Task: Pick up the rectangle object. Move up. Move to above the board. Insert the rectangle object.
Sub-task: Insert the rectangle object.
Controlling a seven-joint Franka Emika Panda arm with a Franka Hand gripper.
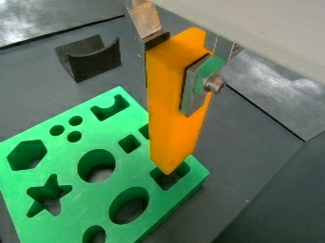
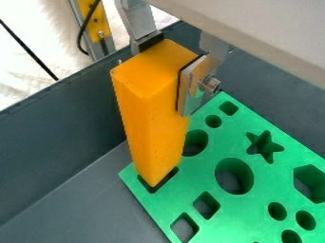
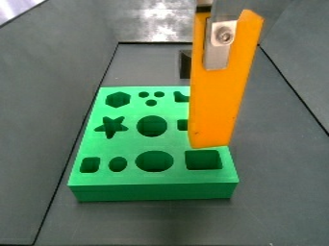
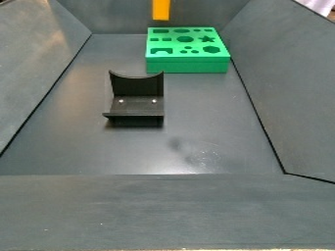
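Note:
My gripper (image 1: 176, 66) is shut on the upper part of the rectangle object (image 1: 172, 114), a tall orange block held upright. Both wrist views show the silver fingers (image 2: 191, 84) pressed on its opposite faces. The board (image 1: 76, 180) is a thick green slab with star, hexagon, round and square holes. The block's lower end is right at a rectangular hole (image 3: 203, 159) near the board's corner; I cannot tell if it has entered. Both side views show the block (image 3: 221, 91) over the board (image 3: 141, 144). In a side view the block (image 4: 161, 10) stands at the board's (image 4: 187, 47) far edge, my gripper out of frame.
A short dark block with a curved notch (image 4: 135, 98) sits on the dark floor, apart from the board; it also shows in a wrist view (image 1: 91, 57). Sloping dark walls (image 4: 53, 69) enclose the floor on both sides.

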